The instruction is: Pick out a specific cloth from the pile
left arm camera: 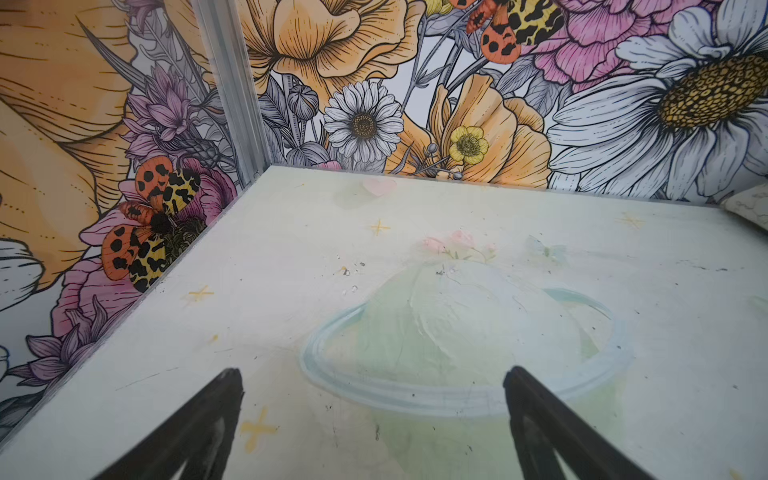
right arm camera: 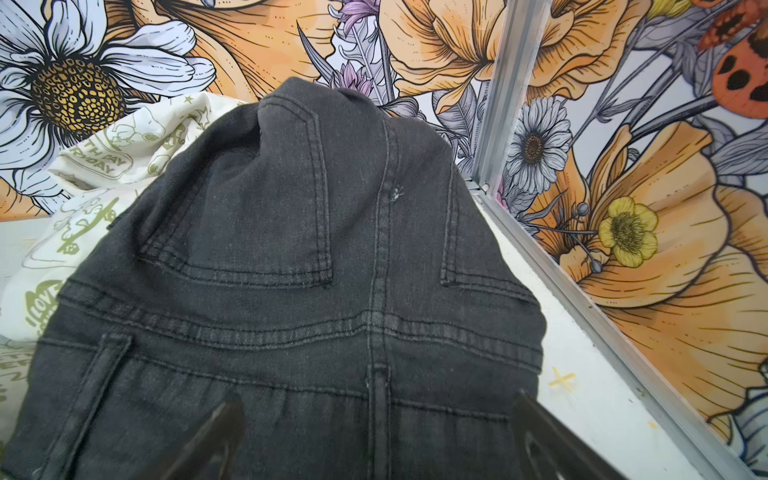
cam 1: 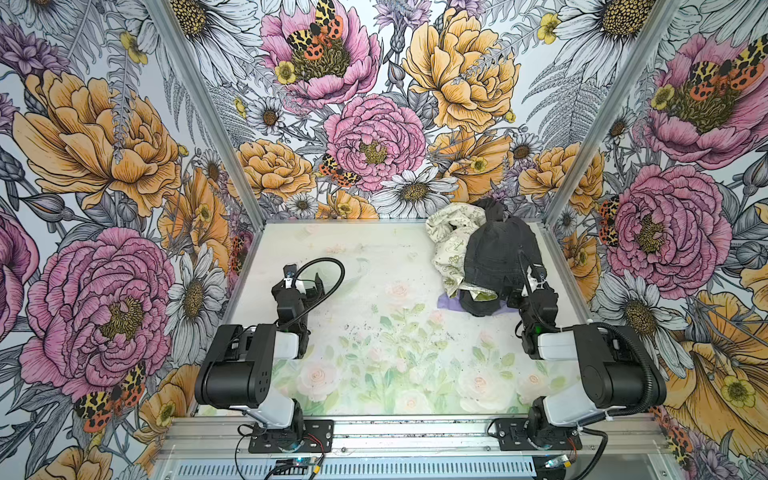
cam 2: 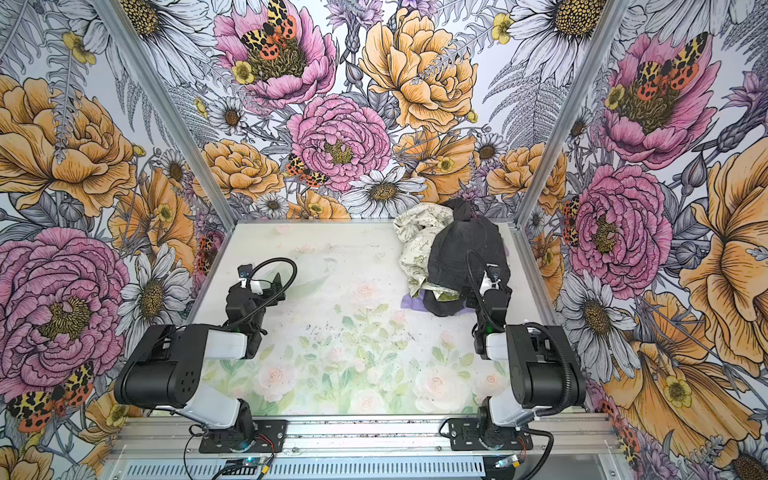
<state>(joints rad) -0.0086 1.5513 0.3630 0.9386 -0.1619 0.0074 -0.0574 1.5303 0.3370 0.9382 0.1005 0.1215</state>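
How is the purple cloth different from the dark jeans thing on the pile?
The purple cloth is pale lavender; the denim garment is charcoal. The purple cloth lies flat at the bottom, only an edge peeking out; the denim garment humps up on top. The denim garment shows stitched seams and pockets; the purple cloth looks plain. Both are in one pile near the far right corner of the table.
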